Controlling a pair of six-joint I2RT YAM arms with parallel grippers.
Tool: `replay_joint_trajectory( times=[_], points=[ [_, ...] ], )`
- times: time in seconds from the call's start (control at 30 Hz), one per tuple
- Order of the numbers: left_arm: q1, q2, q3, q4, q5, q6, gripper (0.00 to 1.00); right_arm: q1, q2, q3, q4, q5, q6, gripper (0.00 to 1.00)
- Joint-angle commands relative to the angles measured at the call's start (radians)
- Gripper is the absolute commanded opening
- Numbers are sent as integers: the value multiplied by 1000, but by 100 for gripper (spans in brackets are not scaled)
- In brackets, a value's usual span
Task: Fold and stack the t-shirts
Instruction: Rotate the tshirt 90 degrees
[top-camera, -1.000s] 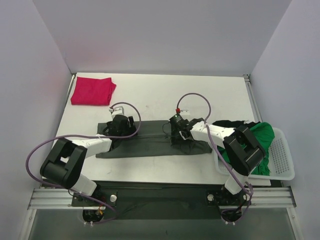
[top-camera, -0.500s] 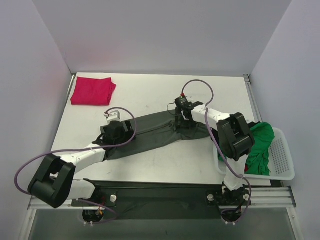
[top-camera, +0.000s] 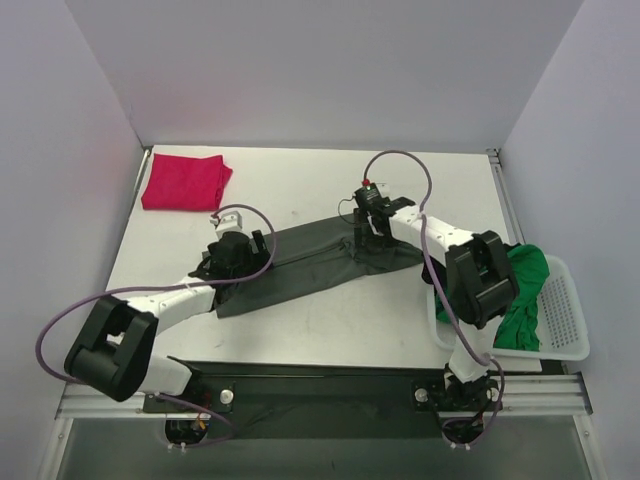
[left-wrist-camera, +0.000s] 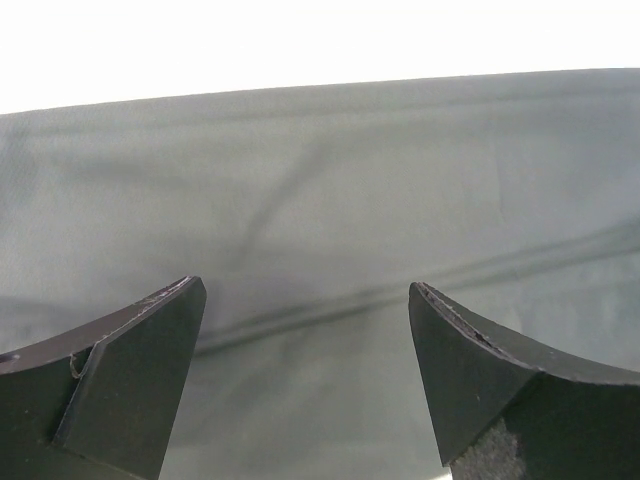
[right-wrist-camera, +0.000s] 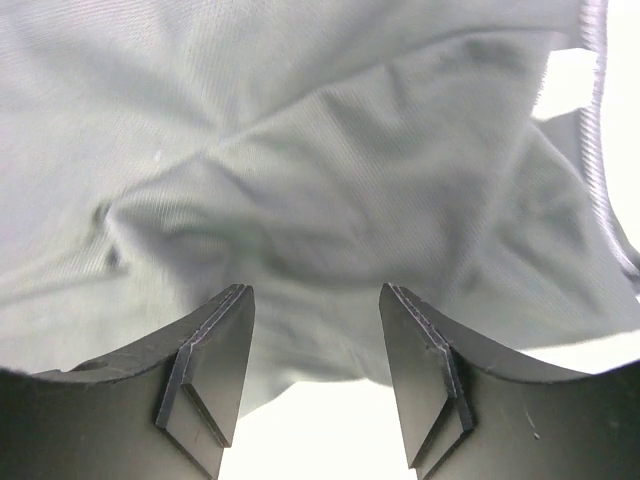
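Since a second ago the dark grey-green t-shirt (top-camera: 300, 265) has swung from square with the near edge into a slant across the middle of the table (top-camera: 330, 325), its right end now bunched nearer the far edge. Both arms have reached farther out. The left gripper (top-camera: 232, 252) and right gripper (top-camera: 370, 225) hover over its two ends, fingers spread, holding nothing. The cloth looks light, limp and quick to bunch, so it is best pinched at the hem of both ends together.

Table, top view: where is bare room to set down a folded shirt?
Free: the far strip right of the magenta-red shirt, behind the grey-green shirt; also the near strip before it. Crowded: the middle, and the basket at the right edge.
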Motion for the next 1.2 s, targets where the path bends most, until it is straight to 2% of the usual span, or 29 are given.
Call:
replay_joint_trajectory(
  times=[0.0,0.23,0.6,0.8,1.03,1.17],
  points=[
    [23,54,68,37,-24,26,95,12,-156,-43,-47,29,-5,54],
    [36,120,51,76,-39,30,95,19,-201,-124,-46,0,49,54],
    [31,105,-33,81,-22,-13,95,-29,-58,-98,-32,-40,67,54],
    [0,41,-99,67,-6,-53,95,-93,25,-45,-32,-101,46,54],
    [-59,-55,-170,50,27,-79,95,-146,118,50,-50,-100,10,54],
    [-76,-78,-207,57,91,-85,95,-159,192,148,-98,-78,-39,54]
  ],
)
